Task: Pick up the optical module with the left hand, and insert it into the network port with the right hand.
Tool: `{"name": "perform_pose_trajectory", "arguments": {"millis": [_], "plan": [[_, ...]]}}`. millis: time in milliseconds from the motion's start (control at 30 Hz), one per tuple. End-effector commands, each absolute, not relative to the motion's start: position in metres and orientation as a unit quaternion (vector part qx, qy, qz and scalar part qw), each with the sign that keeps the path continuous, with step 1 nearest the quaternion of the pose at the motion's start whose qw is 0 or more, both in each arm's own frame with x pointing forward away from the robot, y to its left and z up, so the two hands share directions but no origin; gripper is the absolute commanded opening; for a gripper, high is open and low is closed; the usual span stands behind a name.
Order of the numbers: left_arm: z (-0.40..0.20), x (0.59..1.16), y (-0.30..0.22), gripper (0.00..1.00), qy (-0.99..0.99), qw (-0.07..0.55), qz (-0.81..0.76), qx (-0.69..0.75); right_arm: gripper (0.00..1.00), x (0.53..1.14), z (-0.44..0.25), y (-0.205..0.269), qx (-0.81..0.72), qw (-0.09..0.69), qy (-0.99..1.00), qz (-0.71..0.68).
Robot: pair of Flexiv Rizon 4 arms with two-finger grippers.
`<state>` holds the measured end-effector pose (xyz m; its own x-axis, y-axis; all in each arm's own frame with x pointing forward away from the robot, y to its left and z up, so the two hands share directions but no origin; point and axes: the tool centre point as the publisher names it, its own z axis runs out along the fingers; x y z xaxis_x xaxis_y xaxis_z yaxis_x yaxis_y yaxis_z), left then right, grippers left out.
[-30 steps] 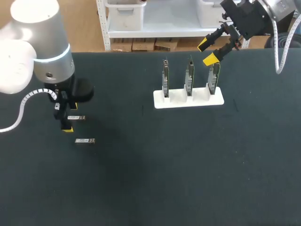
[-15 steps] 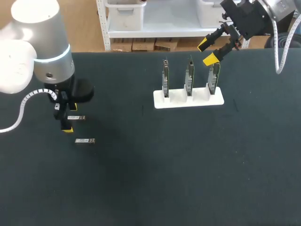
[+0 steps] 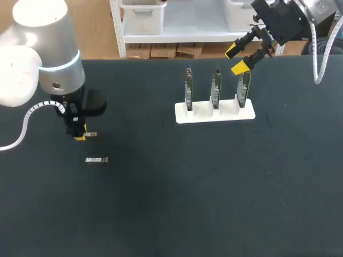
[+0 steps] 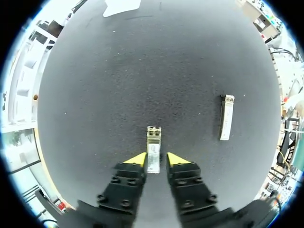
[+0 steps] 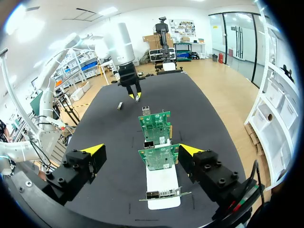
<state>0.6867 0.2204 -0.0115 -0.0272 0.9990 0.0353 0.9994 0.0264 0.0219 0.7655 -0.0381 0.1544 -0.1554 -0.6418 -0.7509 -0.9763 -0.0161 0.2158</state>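
the optical module (image 3: 89,134) lies flat on the dark table (image 3: 177,203) in the left-middle of the head view, with the left gripper (image 3: 79,135) down over its left end. its long axis runs across the frame, left to right. in the left wrist view the same module (image 4: 153,148) points straight ahead along the fingers of the left gripper (image 4: 156,160). its rear half sits between the yellow tips and its front end pokes out ahead of them. the fingers stand narrow, one tip at or nearly at the module's side and a thin strip of table showing at the other, so i judge it not yet clamped. a straight squeeze should take it across its short width.

a second module (image 3: 97,160) lies just below in the head view, apart from the gripper and lying parallel.

the right gripper (image 3: 236,59) hangs at the upper right, spread wide and empty, above the rightmost of three network cards (image 3: 216,85) standing upright in a white rack (image 3: 214,114). the left arm is plainly the nearer to the module; the right is well apart from it.
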Motion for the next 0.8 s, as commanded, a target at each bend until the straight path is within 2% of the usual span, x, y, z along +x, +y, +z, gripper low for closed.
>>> {"name": "perform_pose_trajectory", "arguments": {"millis": [33,200,367,533,800], "plan": [[-0.011,0.687,0.221,0.00,-0.718,0.000,-0.027,-0.696,1.00,0.762,0.154,-0.038,-0.608,0.229,0.665,0.367],[0.000,0.689,0.221,0.00,-0.727,-0.035,0.006,-0.686,1.00,0.762,0.154,-0.038,-0.608,0.229,0.665,0.367],[0.033,0.695,0.212,0.00,-0.731,-0.137,0.111,-0.659,1.00,0.762,0.154,-0.038,-0.608,0.229,0.665,0.367],[0.064,0.699,0.203,0.00,-0.720,-0.208,0.165,-0.641,1.00,0.762,0.154,-0.038,-0.608,0.229,0.665,0.367],[0.064,0.699,0.203,0.00,-0.720,-0.208,0.165,-0.641,1.00,0.762,0.154,-0.038,-0.608,0.229,0.665,0.367]]}}
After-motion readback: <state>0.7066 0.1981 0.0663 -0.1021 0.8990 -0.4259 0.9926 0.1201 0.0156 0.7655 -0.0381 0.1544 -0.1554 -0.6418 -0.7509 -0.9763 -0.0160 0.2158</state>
